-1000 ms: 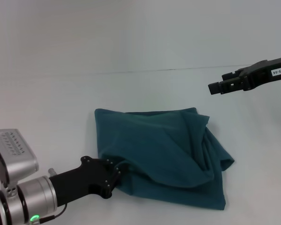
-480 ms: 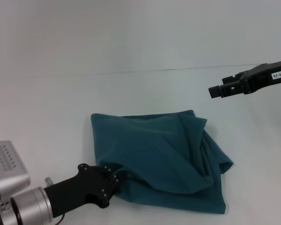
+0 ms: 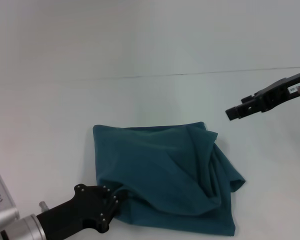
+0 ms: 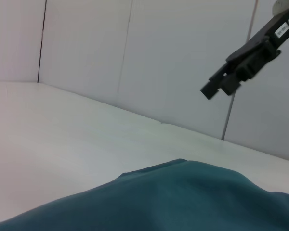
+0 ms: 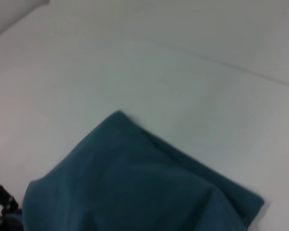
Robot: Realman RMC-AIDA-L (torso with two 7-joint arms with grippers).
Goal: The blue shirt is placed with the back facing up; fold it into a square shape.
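Gripping the near left corner of the blue shirt (image 3: pixel 160 175), the left gripper (image 3: pixel 114 199) had its jaws closed on the cloth low over the desk (image 3: pixel 50 115). The shirt lay bunched in a rough folded heap at the desk's middle, creased along its right side. The right gripper (image 3: pixel 235 112) hung above and to the right, well apart from the shirt; its jaws were apart.

Blue shirt (image 3: pixel 160 175): dark teal, plain side up, folded into rough rectangle on white surface; right side bunched in loose folds, near-left corner apparently gripped.
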